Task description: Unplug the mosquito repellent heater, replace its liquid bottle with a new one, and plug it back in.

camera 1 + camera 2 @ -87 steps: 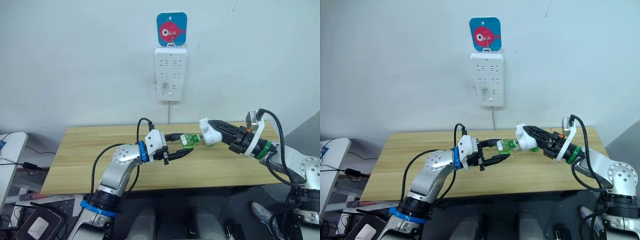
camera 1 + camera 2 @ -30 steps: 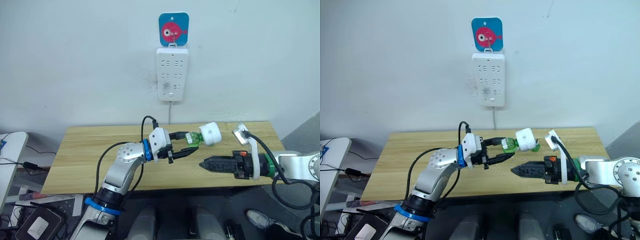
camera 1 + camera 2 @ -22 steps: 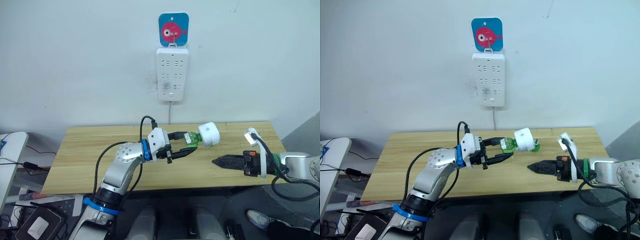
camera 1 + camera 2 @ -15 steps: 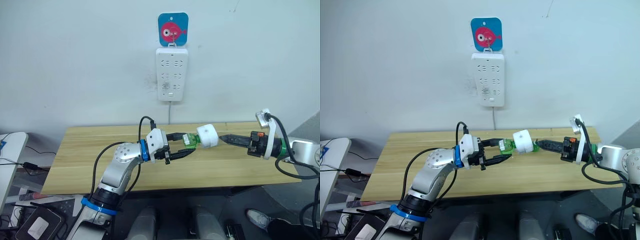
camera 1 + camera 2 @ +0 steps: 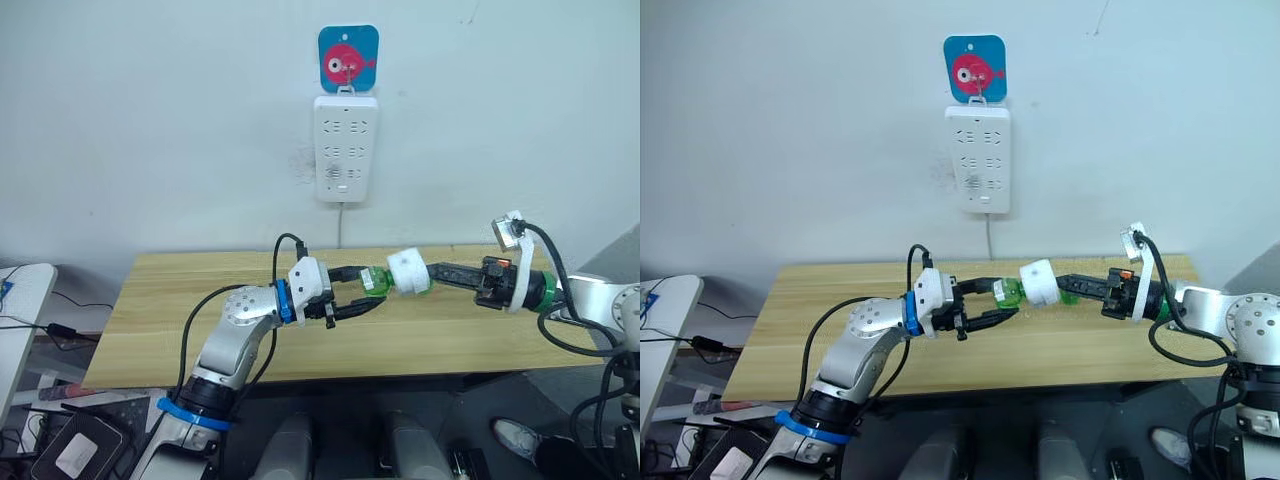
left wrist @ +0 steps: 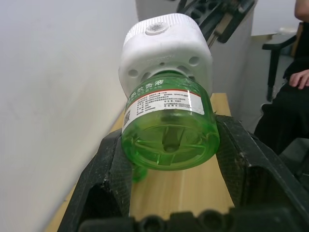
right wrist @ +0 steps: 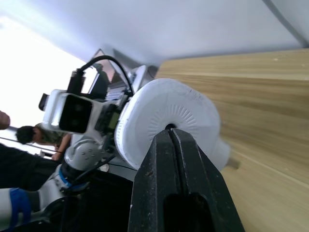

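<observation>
My left gripper (image 5: 368, 290) is shut on the liquid bottle (image 5: 375, 282), a green one lying sideways above the table. In the left wrist view its black fingers (image 6: 110, 166) press both sides of the bottle (image 6: 169, 128). The white mosquito repellent heater (image 5: 408, 272) sits on the bottle's neck, its domed top turned toward my right arm. My right gripper (image 5: 433, 271) is shut, its fingers together. Its tip (image 7: 170, 133) touches the heater's dome (image 7: 159, 113) at the centre hole.
A white power strip (image 5: 344, 148) hangs on the wall under a blue fish plaque (image 5: 348, 58), its cord dropping behind the wooden table (image 5: 180, 310). A white side table (image 5: 22, 300) stands at the far left. A seated person (image 6: 295, 82) shows in the left wrist view.
My right gripper has closed and moved to the heater's domed top. The left gripper has kept hold of the bottle, almost still.
</observation>
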